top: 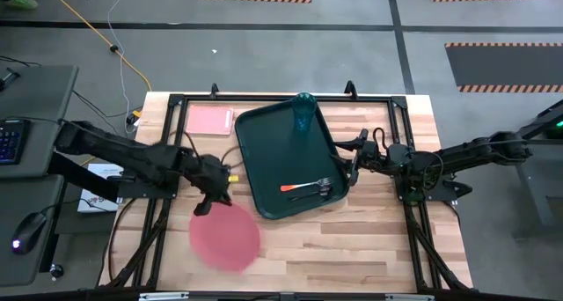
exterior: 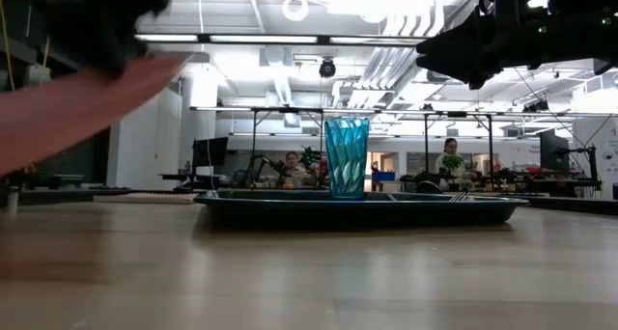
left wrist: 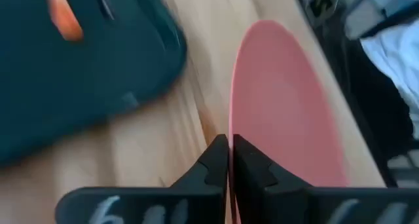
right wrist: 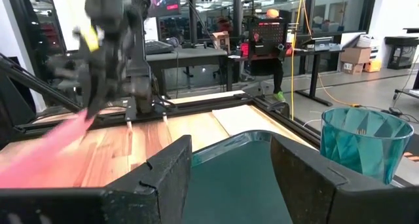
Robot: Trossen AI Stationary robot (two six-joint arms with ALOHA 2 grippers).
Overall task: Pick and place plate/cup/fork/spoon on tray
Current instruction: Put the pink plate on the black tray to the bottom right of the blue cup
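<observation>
A: Where's the plate?
B: Left gripper pinches its rim, holding it tilted above the table, just beside the tray.
A: Right gripper?
B: Fingers apart, at the tray's right edge.

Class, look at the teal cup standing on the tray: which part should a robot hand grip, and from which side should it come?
Grip the cup across its side wall near the rim, coming from above. It stands upright and open-topped at the far end of the tray, with bare tray around it and the fork and spoon well away. The free right hand looks better placed, since the left hand holds the plate.
</observation>
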